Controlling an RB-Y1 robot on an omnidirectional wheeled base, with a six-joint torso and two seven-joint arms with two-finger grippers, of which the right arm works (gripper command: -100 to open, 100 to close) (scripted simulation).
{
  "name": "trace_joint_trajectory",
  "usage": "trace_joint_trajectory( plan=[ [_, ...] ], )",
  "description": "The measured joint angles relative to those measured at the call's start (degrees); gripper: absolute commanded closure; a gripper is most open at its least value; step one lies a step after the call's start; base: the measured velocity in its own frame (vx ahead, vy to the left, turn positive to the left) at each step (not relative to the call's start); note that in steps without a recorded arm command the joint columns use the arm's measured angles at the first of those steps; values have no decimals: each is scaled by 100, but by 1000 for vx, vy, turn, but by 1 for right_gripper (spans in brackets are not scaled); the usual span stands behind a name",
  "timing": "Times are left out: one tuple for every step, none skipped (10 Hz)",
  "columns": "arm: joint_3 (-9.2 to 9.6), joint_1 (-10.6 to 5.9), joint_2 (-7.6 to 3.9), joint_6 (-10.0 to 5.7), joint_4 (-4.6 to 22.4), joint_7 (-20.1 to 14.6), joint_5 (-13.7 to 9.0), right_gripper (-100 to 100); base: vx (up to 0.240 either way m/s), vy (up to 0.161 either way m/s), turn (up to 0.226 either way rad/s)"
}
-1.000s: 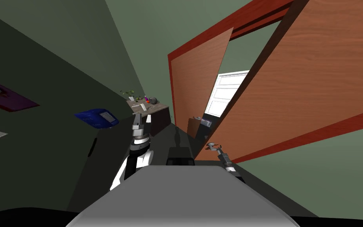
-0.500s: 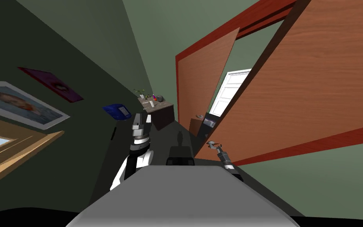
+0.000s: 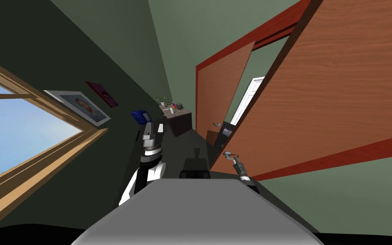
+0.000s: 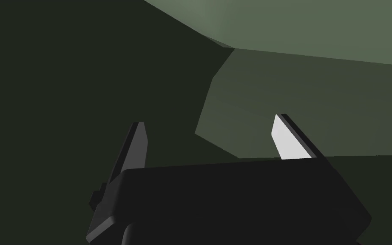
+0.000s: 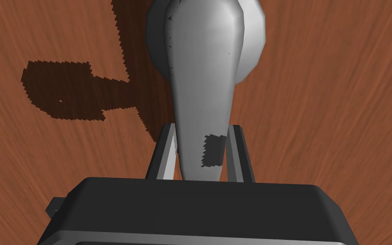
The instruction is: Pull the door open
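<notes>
My right gripper (image 5: 201, 155) is clamped on the grey lever handle (image 5: 205, 64) of the brown wooden door (image 5: 339, 106). My left gripper (image 4: 212, 142) hangs spread and idle. I judge this mid-pull; next, draw back along the door's arc. The head view adds the door ajar from its red frame (image 3: 254, 36).

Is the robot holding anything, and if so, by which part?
Yes. The right tool is shut on the grey handle of the door, its fingers pressing the sides of the lever's narrow end. The left tool is open and holds nothing.
</notes>
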Motion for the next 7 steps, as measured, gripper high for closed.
trace_joint_trajectory(
  plan=[
    [39,-3,1,21,-20,42,-71,100,-205,-60,181],
    [77,6,5,82,-85,75,-134,100,-221,-87,206],
    [122,-13,19,133,-110,118,-199,100,-188,-58,152],
    [164,8,36,200,-194,159,-255,100,-73,-25,22],
    [173,17,39,227,-197,169,-258,100,-148,-18,228],
    [147,31,-6,137,-102,147,-257,100,-213,-15,177],
    [133,63,-36,73,-98,122,-254,100,-181,-42,120]
  ],
)
